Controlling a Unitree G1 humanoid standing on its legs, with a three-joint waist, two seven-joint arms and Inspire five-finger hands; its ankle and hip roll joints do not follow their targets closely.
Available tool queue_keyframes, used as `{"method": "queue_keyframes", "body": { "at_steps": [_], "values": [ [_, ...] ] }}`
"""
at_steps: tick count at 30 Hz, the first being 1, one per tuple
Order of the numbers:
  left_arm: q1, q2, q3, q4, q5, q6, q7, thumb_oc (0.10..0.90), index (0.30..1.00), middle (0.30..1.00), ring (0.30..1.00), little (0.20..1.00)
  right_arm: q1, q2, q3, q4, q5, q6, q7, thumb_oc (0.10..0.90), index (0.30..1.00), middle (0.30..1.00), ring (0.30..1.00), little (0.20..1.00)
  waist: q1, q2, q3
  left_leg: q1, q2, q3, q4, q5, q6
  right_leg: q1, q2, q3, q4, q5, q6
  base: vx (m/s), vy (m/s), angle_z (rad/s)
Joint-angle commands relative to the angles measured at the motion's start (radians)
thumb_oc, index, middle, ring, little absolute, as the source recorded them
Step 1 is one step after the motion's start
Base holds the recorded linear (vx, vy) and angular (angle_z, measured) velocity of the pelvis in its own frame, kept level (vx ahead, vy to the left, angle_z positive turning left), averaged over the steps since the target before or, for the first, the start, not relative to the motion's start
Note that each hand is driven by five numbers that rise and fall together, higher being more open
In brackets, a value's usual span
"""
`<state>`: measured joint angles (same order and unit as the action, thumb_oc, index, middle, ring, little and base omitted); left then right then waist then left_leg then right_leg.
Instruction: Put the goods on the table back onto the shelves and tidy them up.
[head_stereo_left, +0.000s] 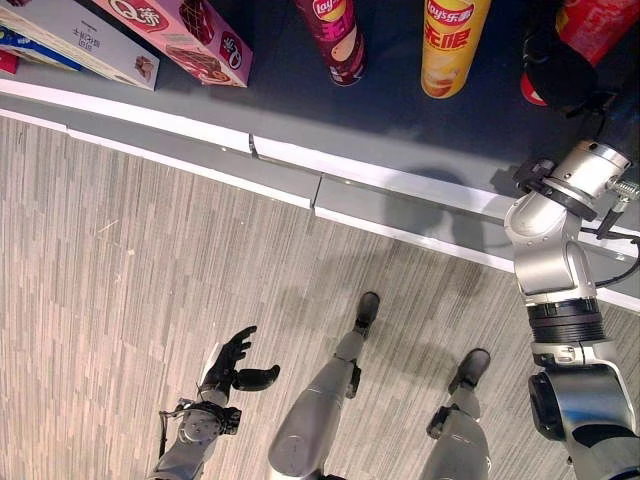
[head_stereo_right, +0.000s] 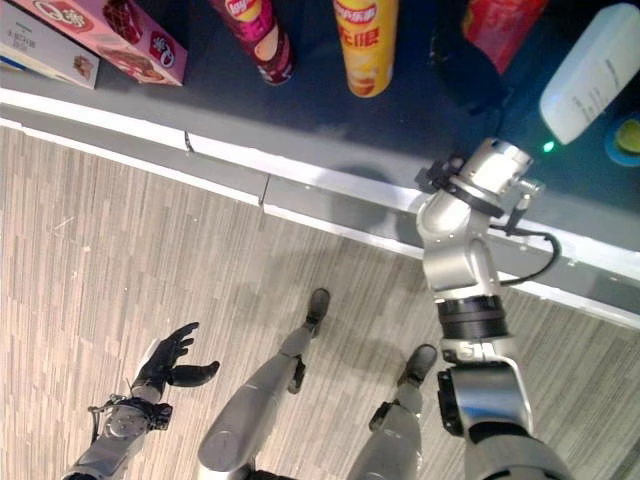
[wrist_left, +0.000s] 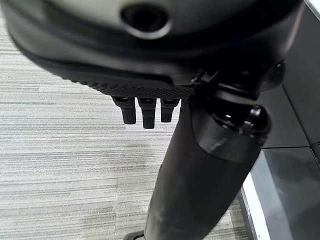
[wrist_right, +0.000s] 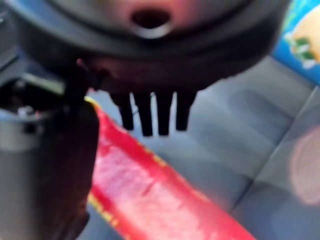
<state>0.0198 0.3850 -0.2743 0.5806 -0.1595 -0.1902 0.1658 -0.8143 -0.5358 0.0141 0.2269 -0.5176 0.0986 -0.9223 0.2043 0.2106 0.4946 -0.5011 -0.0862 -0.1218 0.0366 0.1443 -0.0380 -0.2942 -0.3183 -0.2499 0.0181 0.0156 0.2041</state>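
Your right hand (head_stereo_left: 560, 75) sits over the dark shelf (head_stereo_left: 400, 110), its bulk hiding most of a red can (head_stereo_left: 590, 25) and cut by the frame edge in the left eye view. In the right wrist view the fingers (wrist_right: 150, 117) are straight above the red can (wrist_right: 160, 195), thumb (wrist_right: 45, 170) alongside; whether they touch it you cannot tell.

Your left hand (head_stereo_left: 232, 365) hangs low over the wood-grain floor (head_stereo_left: 120, 260), fingers relaxed and spread, holding nothing; the left wrist view confirms straight fingers (wrist_left: 145, 110).

Standing on the shelf: a yellow can (head_stereo_left: 450, 45) and a maroon can (head_stereo_left: 335, 40), tops cropped. Pink box (head_stereo_left: 185, 35) and white box (head_stereo_left: 75, 40) lie at the left, partly cut off.

The right eye view adds the white back of your right hand.
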Motion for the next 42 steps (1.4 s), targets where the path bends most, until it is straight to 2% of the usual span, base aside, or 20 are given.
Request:
{"method": "queue_keyframes", "body": {
  "at_steps": [1, 7, 13, 14, 15, 17, 20, 21, 22, 24, 26, 28, 30, 31, 33, 35, 36, 39, 41, 42],
  "values": [
    [0.021, 0.054, -0.025, 0.001, -0.013, -0.008, 0.042, 0.800, 0.900, 0.900, 0.900, 0.900, -0.023, -0.079, 0.020, -0.086, -0.016, -0.081, -0.060, 0.800, 0.900, 0.900, 0.900, 0.900, -0.001, 0.070, -0.027, -0.033, 0.073, -0.004, 0.081, -0.107, -0.035, -0.104, -0.037, 0.020, 0.171, -0.027, -0.021, -0.04, 0.004, -0.01],
    [0.015, 0.052, -0.031, 0.004, -0.008, -0.005, 0.042, 0.800, 0.900, 0.900, 0.900, 0.900, -0.001, -0.071, 0.020, -0.100, -0.014, -0.089, -0.063, 0.800, 0.900, 0.900, 0.900, 0.900, -0.003, 0.062, -0.034, -0.022, 0.077, -0.002, 0.083, -0.108, -0.037, -0.092, -0.037, 0.019, 0.168, -0.025, -0.020, -0.01, 0.001, 0.00],
    [0.013, 0.049, -0.037, 0.012, -0.010, 0.006, 0.031, 0.800, 0.900, 0.900, 0.900, 0.900, 0.036, -0.058, 0.019, -0.131, -0.001, -0.110, -0.048, 0.800, 0.900, 0.900, 0.900, 0.900, -0.006, 0.039, -0.052, 0.004, 0.087, 0.000, 0.075, -0.108, -0.042, -0.057, -0.027, 0.006, 0.144, -0.018, -0.018, 0.00, -0.007, 0.01],
    [0.007, 0.042, -0.043, 0.032, -0.003, 0.015, 0.023, 0.800, 0.900, 0.900, 0.900, 0.900, 0.082, -0.025, 0.024, -0.159, 0.017, -0.139, -0.035, 0.800, 0.900, 0.900, 0.900, 0.900, -0.008, 0.014, -0.071, 0.030, 0.099, -0.002, 0.064, -0.106, -0.045, -0.022, -0.018, -0.006, 0.120, -0.011, -0.017, 0.00, -0.041, 0.03],
    [0.008, 0.042, -0.044, 0.032, -0.003, 0.015, 0.023, 0.800, 0.900, 0.900, 0.900, 0.900, 0.085, -0.024, 0.023, -0.161, 0.017, -0.138, -0.034, 0.800, 0.900, 0.900, 0.900, 0.900, -0.008, 0.014, -0.070, 0.033, 0.099, -0.003, 0.062, -0.105, -0.045, -0.017, -0.018, -0.008, 0.116, -0.009, -0.017, 0.01, -0.044, 0.06],
    [0.004, 0.037, -0.045, 0.044, 0.001, 0.022, 0.022, 0.800, 0.900, 0.900, 0.900, 0.900, 0.129, 0.001, 0.030, -0.185, 0.027, -0.153, -0.019, 0.800, 0.900, 0.900, 0.900, 0.900, -0.013, -0.008, -0.084, 0.058, 0.106, -0.004, 0.051, -0.104, -0.047, 0.013, -0.011, -0.016, 0.099, -0.003, -0.016, 0.02, -0.039, 0.11],
    [0.011, 0.025, -0.034, 0.076, 0.011, 0.036, 0.016, 0.800, 0.900, 0.900, 0.900, 0.900, 0.228, 0.042, 0.046, -0.212, 0.048, -0.180, 0.017, 0.800, 0.900, 0.900, 0.900, 0.900, -0.027, -0.057, -0.127, 0.118, 0.126, -0.007, 0.008, -0.089, -0.052, 0.075, 0.008, -0.035, 0.055, 0.011, -0.015, 0.07, -0.050, 0.09],
    [0.020, 0.021, -0.021, 0.098, 0.018, 0.043, 0.013, 0.800, 0.900, 0.900, 0.900, 0.900, 0.283, 0.064, 0.063, -0.234, 0.058, -0.197, 0.051, 0.800, 0.900, 0.900, 0.900, 0.900, -0.033, -0.082, -0.155, 0.153, 0.140, -0.002, -0.018, -0.084, -0.055, 0.109, 0.017, -0.043, 0.032, 0.016, -0.014, 0.21, -0.069, -0.08],
    [0.035, 0.012, 0.005, 0.143, 0.038, 0.060, 0.008, 0.800, 0.900, 0.900, 0.900, 0.900, 0.363, 0.084, 0.081, -0.271, 0.085, -0.230, 0.105, 0.800, 0.900, 0.900, 0.900, 0.900, -0.049, -0.123, -0.202, 0.204, 0.164, 0.005, -0.052, -0.080, -0.061, 0.151, 0.033, -0.048, 0.001, 0.022, -0.013, 0.25, -0.063, -0.04],
    [0.049, 0.001, 0.034, 0.194, 0.065, 0.071, 0.006, 0.800, 0.900, 0.900, 0.900, 0.900, 0.435, 0.090, 0.102, -0.296, 0.114, -0.262, 0.172, 0.800, 0.900, 0.900, 0.900, 0.900, -0.067, -0.156, -0.244, 0.261, 0.182, 0.023, -0.086, -0.077, -0.066, 0.193, 0.048, -0.049, -0.025, 0.026, -0.012, 0.17, -0.027, -0.06],
    [0.054, -0.004, 0.044, 0.209, 0.068, 0.073, 0.008, 0.800, 0.900, 0.900, 0.900, 0.900, 0.462, 0.093, 0.109, -0.303, 0.125, -0.269, 0.191, 0.800, 0.900, 0.900, 0.900, 0.900, -0.073, -0.164, -0.257, 0.280, 0.187, 0.028, -0.096, -0.076, -0.068, 0.205, 0.052, -0.047, -0.030, 0.027, -0.013, 0.10, 0.007, -0.32],
    [0.076, -0.022, 0.076, 0.247, 0.081, 0.078, 0.006, 0.800, 0.900, 0.900, 0.900, 0.900, 0.561, 0.087, 0.112, -0.345, 0.170, -0.295, 0.276, 0.800, 0.900, 0.900, 0.900, 0.900, -0.098, -0.189, -0.290, 0.330, 0.199, 0.049, -0.114, -0.081, -0.072, 0.239, 0.063, -0.039, -0.047, 0.029, -0.012, 0.14, 0.014, -0.16],
    [0.078, -0.026, 0.087, 0.256, 0.086, 0.080, 0.005, 0.800, 0.900, 0.900, 0.900, 0.900, 0.589, 0.083, 0.114, -0.367, 0.184, -0.302, 0.308, 0.800, 0.900, 0.900, 0.900, 0.900, -0.107, -0.194, -0.297, 0.340, 0.203, 0.057, -0.117, -0.083, -0.074, 0.244, 0.067, -0.034, -0.052, 0.030, -0.011, 0.06, 0.015, -0.07],
    [0.089, -0.032, 0.109, 0.275, 0.096, 0.084, 0.009, 0.800, 0.900, 0.900, 0.900, 0.900, 0.664, 0.101, 0.117, -0.395, 0.305, -0.350, 0.399, 0.800, 0.900, 0.900, 0.900, 0.900, -0.129, -0.206, -0.316, 0.359, 0.210, 0.078, -0.123, -0.086, -0.079, 0.252, 0.072, -0.024, -0.064, 0.037, -0.009, 0.08, 0.035, -0.24],
    [0.096, -0.040, 0.117, 0.288, 0.099, 0.085, 0.004, 0.800, 0.900, 0.900, 0.900, 0.900, 0.699, 0.101, 0.119, -0.401, 0.358, -0.359, 0.438, 0.800, 0.900, 0.900, 0.900, 0.900, -0.137, -0.211, -0.328, 0.370, 0.214, 0.090, -0.124, -0.090, -0.080, 0.259, 0.075, -0.018, -0.072, 0.041, -0.008, 0.06, 0.030, -0.17],
    [0.101, -0.046, 0.139, 0.305, 0.108, 0.087, -0.004, 0.800, 0.900, 0.900, 0.900, 0.900, 0.768, 0.090, 0.127, -0.407, 0.466, -0.380, 0.545, 0.800, 0.900, 0.900, 0.900, 0.900, -0.155, -0.222, -0.343, 0.387, 0.220, 0.110, -0.124, -0.095, -0.084, 0.265, 0.080, -0.008, -0.080, 0.046, -0.008, 0.07, 0.021, -0.21],
    [0.102, -0.046, 0.163, 0.338, 0.118, 0.084, -0.031, 0.800, 0.900, 0.900, 0.900, 0.900, 0.833, 0.081, 0.142, -0.386, 0.613, -0.381, 0.683, 0.800, 0.900, 0.900, 0.900, 0.900, -0.175, -0.230, -0.365, 0.411, 0.227, 0.131, -0.124, -0.102, -0.088, 0.273, 0.083, 0.005, -0.080, 0.047, -0.007, 0.12, 0.026, -0.30],
    [0.099, -0.042, 0.176, 0.356, 0.120, 0.078, -0.049, 0.800, 0.900, 0.900, 0.900, 0.900, 0.884, 0.057, 0.155, -0.366, 0.706, -0.381, 0.771, 0.800, 0.900, 0.900, 0.900, 0.900, -0.185, -0.237, -0.376, 0.430, 0.229, 0.143, -0.124, -0.107, -0.092, 0.281, 0.087, 0.013, -0.079, 0.047, -0.007, 0.06, 0.005, -0.29],
    [0.090, -0.036, 0.182, 0.366, 0.125, 0.072, -0.077, 0.800, 0.900, 0.900, 0.900, 0.900, 0.916, 0.035, 0.182, -0.320, 0.809, -0.373, 0.870, 0.800, 0.900, 0.900, 0.900, 0.900, -0.194, -0.242, -0.384, 0.444, 0.232, 0.154, -0.124, -0.111, -0.095, 0.285, 0.088, 0.021, -0.074, 0.044, -0.007, 0.05, 0.007, -0.19],
    [0.083, -0.031, 0.183, 0.382, 0.128, 0.070, -0.094, 0.800, 0.900, 0.900, 0.900, 0.900, 0.962, 0.054, 0.196, -0.241, 0.917, -0.354, 0.955, 0.800, 0.900, 0.900, 0.900, 0.900, -0.204, -0.244, -0.392, 0.456, 0.232, 0.164, -0.124, -0.115, -0.097, 0.290, 0.089, 0.030, -0.073, 0.041, -0.007, 0.07, 0.017, -0.24]
  ]
}}
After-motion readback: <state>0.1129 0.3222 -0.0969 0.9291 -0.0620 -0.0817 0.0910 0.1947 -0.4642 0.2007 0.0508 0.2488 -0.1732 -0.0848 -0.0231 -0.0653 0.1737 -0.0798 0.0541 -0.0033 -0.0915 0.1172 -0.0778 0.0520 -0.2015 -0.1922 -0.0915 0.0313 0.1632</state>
